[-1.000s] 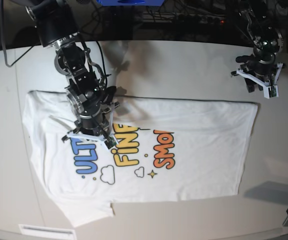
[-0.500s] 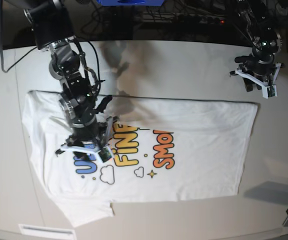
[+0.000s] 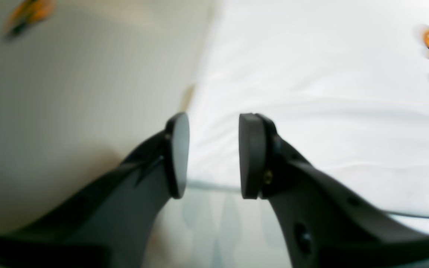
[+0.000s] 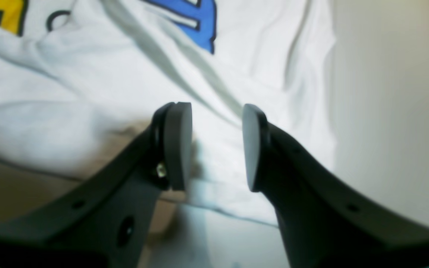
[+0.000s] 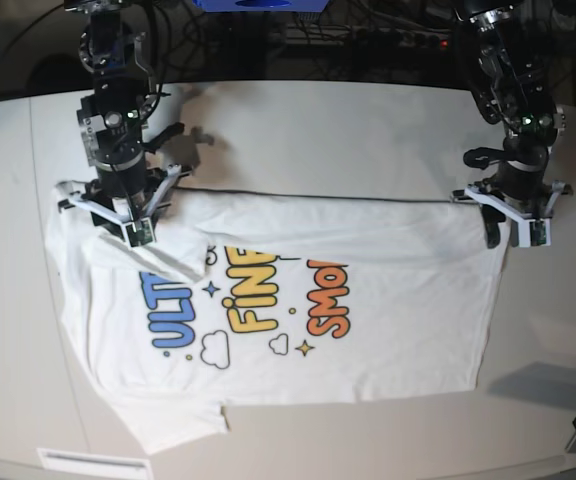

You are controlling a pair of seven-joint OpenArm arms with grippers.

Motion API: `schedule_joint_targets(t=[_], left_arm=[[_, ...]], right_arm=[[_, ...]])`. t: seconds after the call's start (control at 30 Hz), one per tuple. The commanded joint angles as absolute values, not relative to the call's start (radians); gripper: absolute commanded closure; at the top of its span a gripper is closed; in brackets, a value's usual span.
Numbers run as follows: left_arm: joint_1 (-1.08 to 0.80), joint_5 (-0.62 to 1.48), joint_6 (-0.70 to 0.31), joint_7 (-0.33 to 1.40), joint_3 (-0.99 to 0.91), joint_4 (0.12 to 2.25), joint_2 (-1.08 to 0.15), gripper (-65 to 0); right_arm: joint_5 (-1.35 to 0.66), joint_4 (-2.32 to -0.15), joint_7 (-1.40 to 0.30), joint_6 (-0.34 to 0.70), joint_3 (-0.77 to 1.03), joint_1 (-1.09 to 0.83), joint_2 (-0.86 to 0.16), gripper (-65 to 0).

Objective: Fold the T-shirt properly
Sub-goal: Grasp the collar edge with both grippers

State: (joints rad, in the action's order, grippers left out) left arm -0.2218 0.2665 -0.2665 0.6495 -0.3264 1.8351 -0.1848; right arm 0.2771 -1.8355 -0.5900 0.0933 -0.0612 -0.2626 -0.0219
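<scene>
The T-shirt (image 3: 311,93) print is blurred and cut off, perhaps orange lettering.

The T-shirt (image 5: 368,300) lies spread across the table (image 5: 368,120). The right gripper (image 5: 118,215) hangs over its far left corner. The left gripper (image 5: 513,222) hangs over its far right corner.

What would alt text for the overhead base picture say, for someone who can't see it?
A white T-shirt with a colourful print lies spread on a pale table. Two robot arms hang over its far edge: the right pincer open above one corner, the left pincer open above the other.
</scene>
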Motion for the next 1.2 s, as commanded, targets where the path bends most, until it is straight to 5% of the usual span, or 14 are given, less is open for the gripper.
schedule_joint_targets(t=[0.0, 0.23, 0.7, 1.17], left_arm=[[-0.214, 0.272, -0.266, 0.602, -0.3, 1.837, -0.222, -22.5], [-0.213, 0.272, -0.266, 0.503, -0.271, 1.733, -0.249, -22.5], [-0.099, 0.17, -0.266, 0.364, -0.263, 1.515, -0.245, -22.5], [-0.073, 0.16, -0.266, 0.369, -0.255, 1.334, -0.246, -22.5]], right_arm=[[0.265, -1.859, -0.561, 0.081, -0.047, -0.254, -0.022, -22.5], [0.176, -1.859, -0.556, 0.081, -0.03, -0.288, -0.027, -38.0], [0.087, -1.85, -0.506, 0.081, 0.054, -0.255, -0.024, -38.0], [0.087, -1.595, -0.501, 0.081, 0.054, -0.156, -0.03, -38.0]])
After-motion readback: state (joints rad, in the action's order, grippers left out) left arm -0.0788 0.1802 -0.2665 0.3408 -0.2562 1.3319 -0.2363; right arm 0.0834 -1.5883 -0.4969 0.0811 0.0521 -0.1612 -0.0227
